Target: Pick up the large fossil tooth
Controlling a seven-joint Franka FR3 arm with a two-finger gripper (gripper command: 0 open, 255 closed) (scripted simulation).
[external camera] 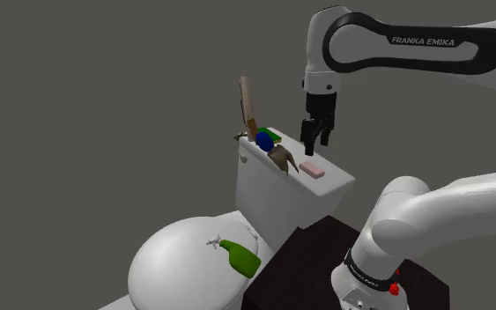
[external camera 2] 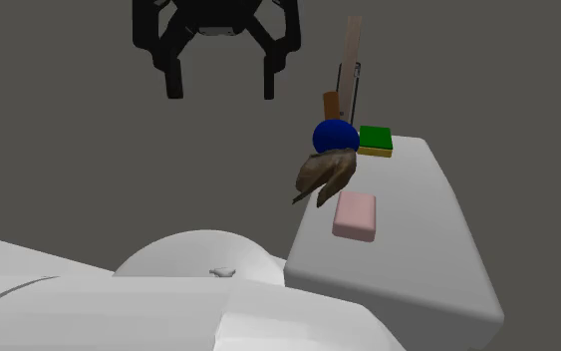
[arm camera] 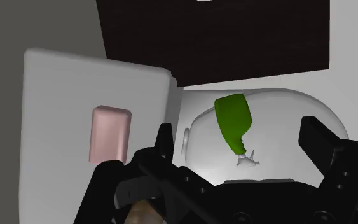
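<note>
The large fossil tooth (external camera: 279,158) (external camera 2: 326,175) is a brown, ridged, pointed piece lying on the white toilet tank lid (external camera: 329,187) (external camera 2: 437,239), just in front of a blue ball (external camera: 264,141) (external camera 2: 335,137). A sliver of the brown tooth (arm camera: 144,213) shows behind the hand in the wrist view. My black gripper (external camera: 314,141) (external camera 2: 221,92) (arm camera: 238,137) hangs open in the air, above the lid and apart from the tooth, with nothing between its fingers.
On the same lid lie a pink bar (external camera: 313,169) (external camera 2: 355,215) (arm camera: 110,133), a green block (external camera: 270,134) (external camera 2: 376,140) and a leaning wooden stick (external camera: 248,104). A green bottle (external camera: 240,257) (arm camera: 233,118) lies on the white toilet seat lid (external camera: 175,264). The dark stand (external camera: 307,255) is close by.
</note>
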